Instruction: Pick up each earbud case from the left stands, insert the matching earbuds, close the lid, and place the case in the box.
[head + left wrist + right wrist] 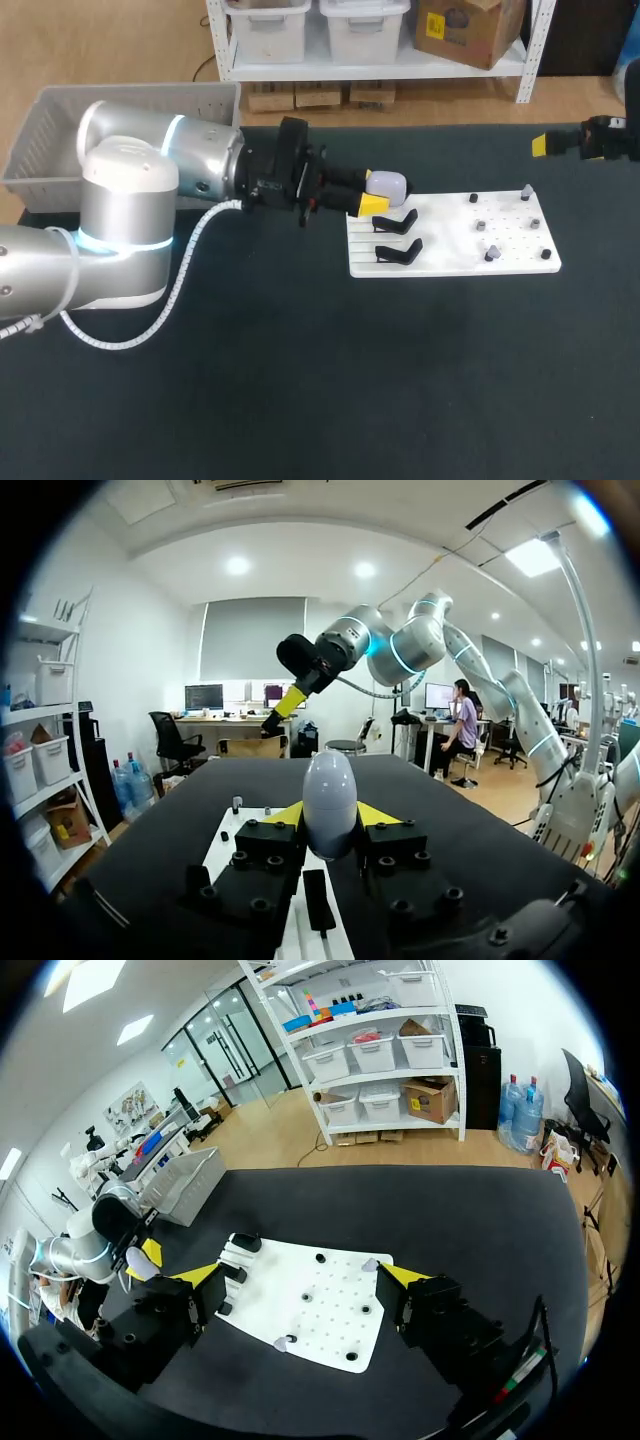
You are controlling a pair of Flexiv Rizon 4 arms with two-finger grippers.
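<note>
earbud case (pixel 388 185), a pale lilac egg-shaped plastic shell, is grasped between the two yellow tips of my left claw (pixel 375 192). one tip presses on each side of it. in the left wrist view the case stands upright, and i cannot see any open lid on it. it hangs just above the far left corner of the flat white board (pixel 450 258), near the two black hooked stands (pixel 398 222), and it does not touch them.

i judge that the pick-up step is done and the step of inserting earbuds comes next. for this the lid must open. the small dark and grey pieces (pixel 490 253) on the right half of the board are too small to tell which one matches.

my left arm comes in from the left, stretched low and almost level across the dark table. its fingers point toward the board. the grey plastic basket (pixel 130 90) is behind this arm, at the far left corner.

my right claw (pixel 302 1276) is released, its fingers wide apart with nothing between. it is held high, well apart from the case, looking down on the board.
</note>
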